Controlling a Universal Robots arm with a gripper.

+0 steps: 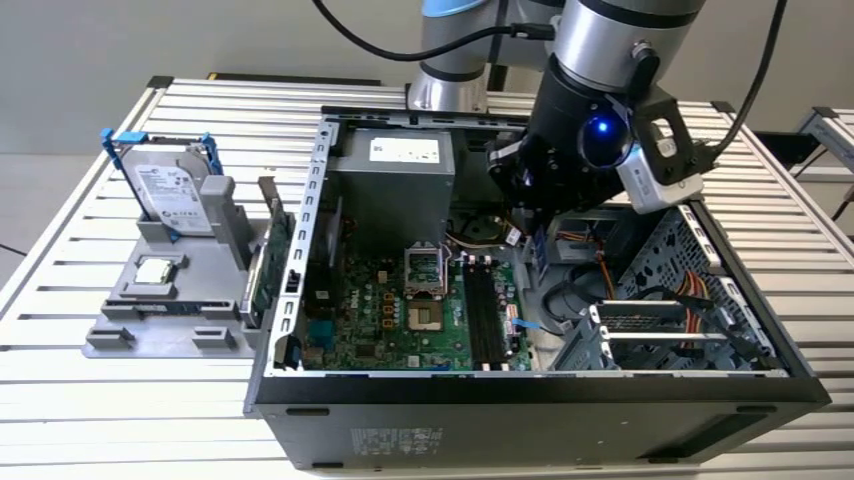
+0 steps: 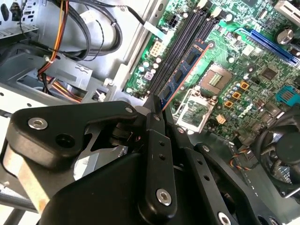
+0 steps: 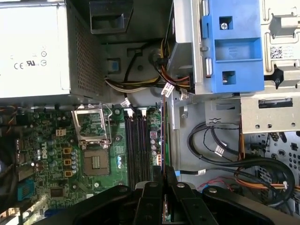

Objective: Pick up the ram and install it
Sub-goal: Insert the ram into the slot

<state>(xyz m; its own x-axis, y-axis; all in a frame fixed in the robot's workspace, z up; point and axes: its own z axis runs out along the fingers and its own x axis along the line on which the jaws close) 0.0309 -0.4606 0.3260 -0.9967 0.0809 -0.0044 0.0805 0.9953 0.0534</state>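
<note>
Ram (image 2: 185,70), one stick, gripped between two fingers (image 2: 158,150)

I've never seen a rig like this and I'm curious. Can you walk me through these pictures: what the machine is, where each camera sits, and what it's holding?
The silver and black machine is a robot arm reaching into an open computer case, which sits on a slatted metal table. The exterior view comes from a camera standing off the arm. Both wrist views come from cameras riding on the arm, so they look past its black jaws onto the green motherboard. The jaws are closed on the ram, a thin stick with black chips, held over the board close to the long dark memory slots. On the exterior view's left, a grey holder carries a hard drive with a blue handle and a small square chip.
</note>
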